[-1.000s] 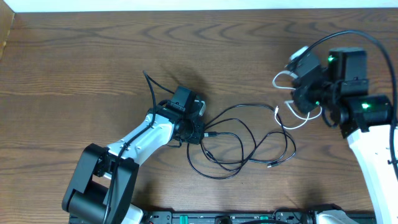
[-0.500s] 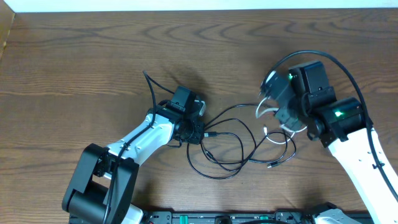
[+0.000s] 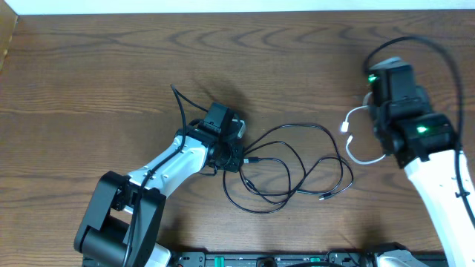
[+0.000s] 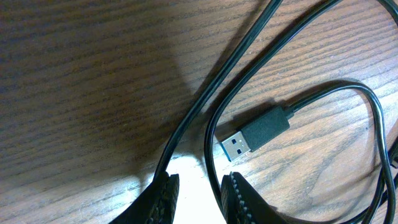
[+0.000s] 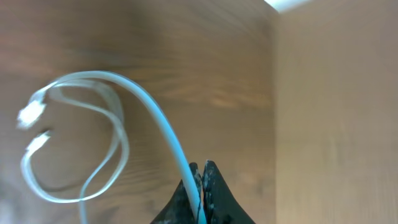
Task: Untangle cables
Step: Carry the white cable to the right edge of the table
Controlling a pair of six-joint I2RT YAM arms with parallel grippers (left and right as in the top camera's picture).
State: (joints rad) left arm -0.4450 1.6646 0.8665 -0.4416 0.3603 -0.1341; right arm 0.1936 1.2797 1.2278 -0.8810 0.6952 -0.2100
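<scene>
A loose tangle of thin black cables (image 3: 289, 174) lies on the wooden table at centre. My left gripper (image 3: 239, 157) is down at its left end. In the left wrist view its jaws (image 4: 199, 186) stand slightly apart, with a black strand (image 4: 210, 149) running between them by the right finger and a black USB plug (image 4: 255, 134) just ahead. The short white cable (image 3: 356, 157) hangs to the right of the tangle, apart from it. My right gripper (image 5: 203, 171) is shut on the white cable (image 5: 155, 115), whose loop and plugs dangle in front of it.
A thick black wire (image 3: 415, 41) arcs over the right arm, and another (image 3: 180, 104) rises from the left arm. The table's far edge (image 3: 237, 10) runs along the top. A lighter wooden panel (image 5: 336, 112) fills the right of the right wrist view.
My right arm swung left towards the tangle, then back to the right, carrying the white cable away from the black ones. The left arm and the black cables have stayed put.
</scene>
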